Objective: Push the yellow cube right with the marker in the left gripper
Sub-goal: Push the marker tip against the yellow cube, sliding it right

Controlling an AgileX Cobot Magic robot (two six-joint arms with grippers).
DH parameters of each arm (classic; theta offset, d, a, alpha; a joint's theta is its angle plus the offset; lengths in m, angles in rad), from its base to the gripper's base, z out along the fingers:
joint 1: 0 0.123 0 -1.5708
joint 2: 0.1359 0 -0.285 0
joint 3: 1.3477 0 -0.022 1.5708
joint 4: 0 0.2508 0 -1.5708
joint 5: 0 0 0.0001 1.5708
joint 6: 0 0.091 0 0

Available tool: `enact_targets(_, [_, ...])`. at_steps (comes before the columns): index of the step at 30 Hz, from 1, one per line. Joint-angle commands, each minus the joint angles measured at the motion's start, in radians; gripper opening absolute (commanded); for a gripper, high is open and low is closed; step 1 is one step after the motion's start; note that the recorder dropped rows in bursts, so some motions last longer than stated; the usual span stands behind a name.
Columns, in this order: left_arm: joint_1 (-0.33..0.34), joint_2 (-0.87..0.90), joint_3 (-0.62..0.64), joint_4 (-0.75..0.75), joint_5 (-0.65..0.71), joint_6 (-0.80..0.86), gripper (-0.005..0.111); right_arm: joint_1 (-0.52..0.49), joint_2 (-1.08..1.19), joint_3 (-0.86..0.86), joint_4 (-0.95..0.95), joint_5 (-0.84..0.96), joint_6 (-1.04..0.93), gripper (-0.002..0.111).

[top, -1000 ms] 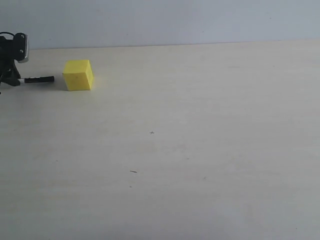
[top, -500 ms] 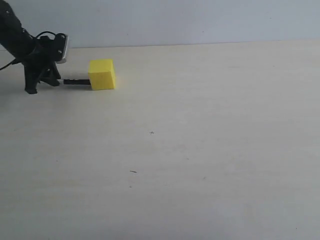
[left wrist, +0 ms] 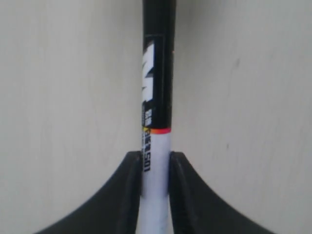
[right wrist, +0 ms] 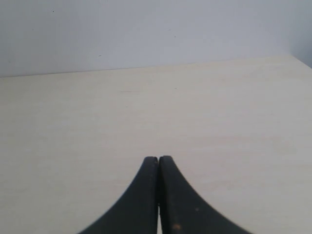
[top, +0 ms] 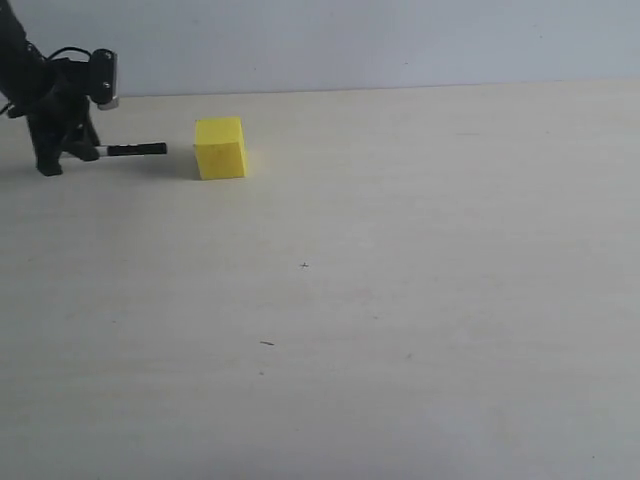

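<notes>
The yellow cube (top: 221, 147) rests on the pale table near its far left. My left gripper (top: 88, 151) stands to the cube's left, shut on the marker (top: 133, 150), which lies level and points at the cube. A small gap separates the marker's black tip from the cube's left face. In the left wrist view the two black fingers (left wrist: 130, 187) clamp the marker's white barrel (left wrist: 156, 161), and the cube is out of that frame. My right gripper (right wrist: 158, 158) is shut on nothing and does not show in the exterior view.
The pale wooden table (top: 400, 280) stretches right and forward of the cube. A light grey wall (top: 350, 40) runs along the table's far edge.
The marker pushed the cube to the right across the table. Over the last half second the left gripper drew back to the left, and the marker tip came off the cube.
</notes>
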Motion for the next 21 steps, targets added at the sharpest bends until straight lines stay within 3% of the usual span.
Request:
enact_targets(1, [-0.138, 0.015, -0.008, -0.056, -0.040, 0.003, 0.000, -0.002, -0.005, 0.004, -0.003, -0.006, -0.005, 0.000])
enact_targets(3, [-0.176, 0.013, -0.008, 0.049, -0.041, -0.051, 0.000, -0.002, -0.005, 0.004, -0.003, -0.006, -0.005, 0.000])
enact_targets(7, [-0.145, 0.005, -0.008, 0.244, 0.008, -0.258, 0.000, -0.002, -0.005, 0.004, -0.003, -0.006, -0.005, 0.000])
enact_targets(12, [-0.146, 0.005, -0.008, 0.234, 0.016, -0.264, 0.000, -0.002, -0.005, 0.004, -0.003, -0.006, -0.005, 0.000])
enact_targets(21, [-0.303, 0.014, -0.008, 0.222, -0.127, -0.264, 0.000, -0.002, -0.005, 0.004, -0.003, -0.006, -0.005, 0.000])
